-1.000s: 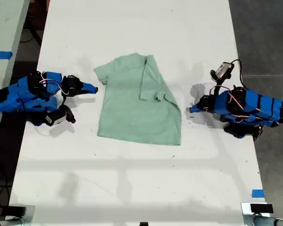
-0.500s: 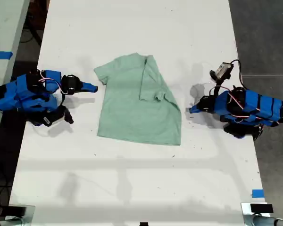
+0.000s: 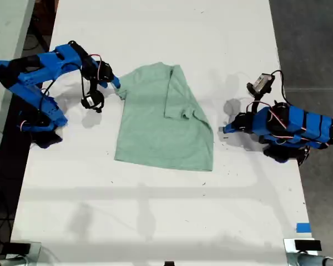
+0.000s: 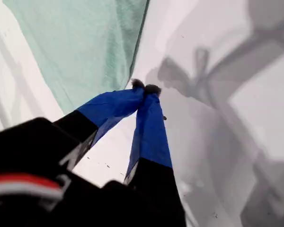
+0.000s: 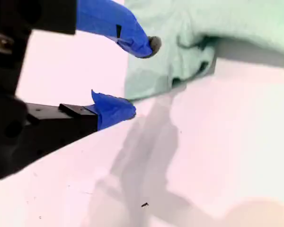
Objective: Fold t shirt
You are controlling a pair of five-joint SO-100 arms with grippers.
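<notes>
The pale mint-green t shirt (image 3: 161, 124) lies flat on the white table (image 3: 155, 221), with the sleeve on the exterior view's right folded in over its body. My second gripper (image 3: 116, 85) is at the sleeve on the exterior view's left. It (image 5: 141, 78) is open: one fingertip is over the bunched sleeve cloth (image 5: 189, 61), the other is beside it over bare table. My first gripper (image 3: 226, 129) rests low just off the shirt's edge on the exterior view's right. It (image 4: 145, 87) is shut and empty, next to the cloth (image 4: 85, 42).
A blue tape mark (image 3: 303, 228) sits near the table's front corner on the exterior view's right. Dark floor (image 3: 316, 44) borders the table on that side. Another table (image 3: 5, 33) stands off the exterior view's left. A small camera module (image 3: 262, 83) sticks up from the first arm.
My second arm has risen from its low rest at the exterior view's left and swung its gripper to the shirt's sleeve. The first arm has not moved.
</notes>
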